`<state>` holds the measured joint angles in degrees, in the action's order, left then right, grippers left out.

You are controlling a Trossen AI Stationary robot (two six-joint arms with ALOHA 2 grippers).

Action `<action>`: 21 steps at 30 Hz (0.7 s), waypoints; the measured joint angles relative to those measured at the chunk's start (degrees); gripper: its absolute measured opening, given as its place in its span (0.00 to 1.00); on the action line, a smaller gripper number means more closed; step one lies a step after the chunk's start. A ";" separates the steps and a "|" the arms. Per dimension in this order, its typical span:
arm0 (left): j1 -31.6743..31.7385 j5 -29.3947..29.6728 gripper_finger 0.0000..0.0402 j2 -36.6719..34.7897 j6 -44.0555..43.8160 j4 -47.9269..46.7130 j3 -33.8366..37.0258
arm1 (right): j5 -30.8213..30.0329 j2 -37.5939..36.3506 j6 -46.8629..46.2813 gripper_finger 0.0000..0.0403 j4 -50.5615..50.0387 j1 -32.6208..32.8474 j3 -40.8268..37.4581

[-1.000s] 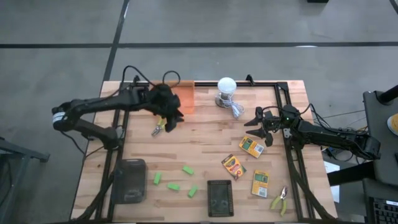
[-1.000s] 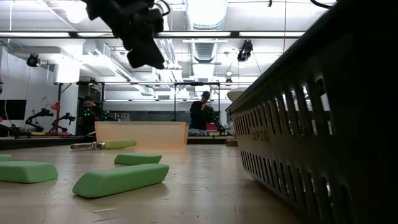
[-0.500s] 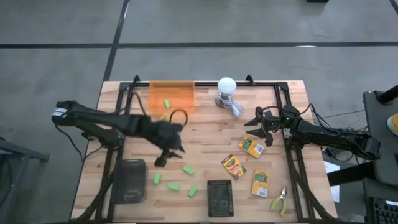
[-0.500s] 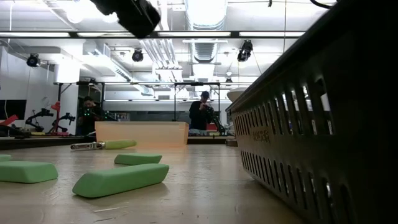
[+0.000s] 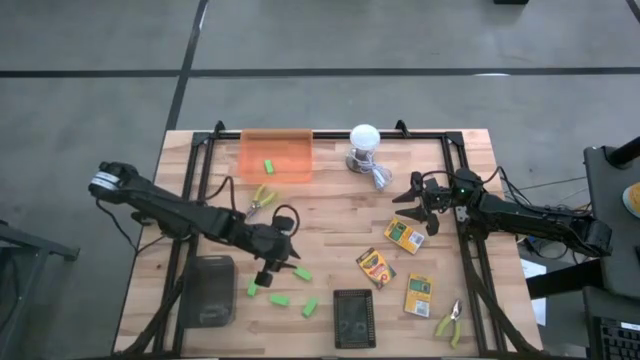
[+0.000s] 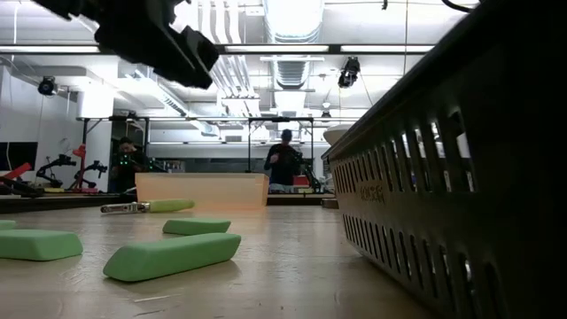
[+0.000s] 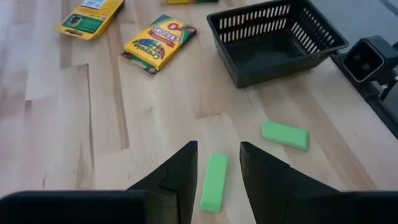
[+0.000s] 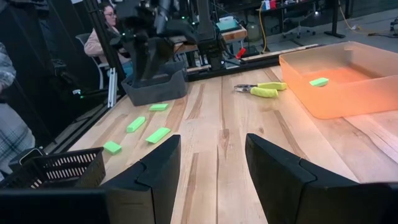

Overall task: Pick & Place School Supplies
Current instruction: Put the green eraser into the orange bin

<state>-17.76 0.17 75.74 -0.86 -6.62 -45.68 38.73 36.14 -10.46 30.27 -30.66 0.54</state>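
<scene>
Near the middle of the table's front half, the left gripper (image 5: 277,262) hangs over the cluster of green blocks, jaws parted a modest way with nothing between them. In the left wrist view one green block (image 7: 214,182) lies lengthwise right in the gap between the fingers (image 7: 173,180), so I'd guess that's the pick target.

Where the rest sits: a second block (image 7: 285,135) lies just beside it toward the small black basket (image 5: 352,318) at the front edge. One block is already in the orange bin (image 5: 275,158) at the back edge. One pair of pliers (image 5: 262,198) lies just in front of that bin, the other pair (image 5: 449,321) is by the front right corner, and the three crayon boxes (image 5: 403,236) are spread across the right half.

How I'd do it: the block looks slightly skewed to the fingers, so twist the wrist a touch, drop straight down and pinch across the narrow sides. The jaws aren't wide, so centring matters, or one finger may land on top and shove the block away. It's low and flat, so go nearly to the wood.

The right gripper (image 5: 419,205) waits open and empty near the right edge.
</scene>
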 joint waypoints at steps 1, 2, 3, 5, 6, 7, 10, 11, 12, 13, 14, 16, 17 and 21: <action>0.00 -0.28 0.31 0.35 0.43 1.06 0.62 | -0.01 0.00 0.00 0.44 0.01 -0.01 0.00; 0.00 -0.51 0.31 0.73 1.08 2.09 1.26 | 0.01 0.00 0.00 0.44 0.01 -0.01 -0.02; 0.00 -0.49 0.31 1.18 2.00 2.87 1.95 | 0.01 0.00 0.00 0.44 0.01 0.01 -0.02; 0.00 -0.70 0.31 1.82 3.34 5.32 3.69 | -0.01 0.00 0.00 0.44 0.00 -0.01 -0.02; 0.00 -0.73 0.31 2.18 3.57 7.27 4.53 | 0.01 0.00 0.00 0.44 -0.01 0.01 -0.02; 0.00 -0.93 0.31 2.40 3.60 9.27 5.40 | 0.01 0.00 0.00 0.44 0.01 -0.01 -0.01; 0.00 -1.11 0.31 3.59 3.54 12.97 7.81 | -0.01 0.00 0.00 0.44 0.01 0.01 0.00; 0.00 -1.06 0.31 4.08 3.51 14.15 8.48 | 0.01 0.00 0.00 0.44 0.01 -0.01 0.00; 0.00 -0.82 0.31 4.48 3.49 15.12 9.00 | 0.01 0.00 0.00 0.44 0.01 0.01 -0.01; 0.00 -0.57 0.31 4.90 3.49 15.93 9.31 | -0.01 0.00 0.00 0.44 0.01 0.01 -0.02; 0.00 -0.46 0.31 5.44 3.49 16.23 9.35 | 0.01 0.00 0.00 0.44 -0.01 0.01 0.00; 0.02 -0.42 0.31 6.59 3.53 16.12 9.39 | 0.00 0.00 0.00 0.44 0.00 -0.01 0.00; 0.04 -0.37 0.31 7.30 3.71 16.13 9.39 | 0.00 0.00 0.00 0.44 0.01 0.00 0.00; 0.04 -0.27 0.31 10.39 3.95 16.86 9.34 | 0.00 0.00 0.00 0.44 0.01 0.01 -0.01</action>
<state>-17.72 -0.10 86.13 3.09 10.24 -36.34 38.73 36.14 -10.46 30.28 -30.65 0.52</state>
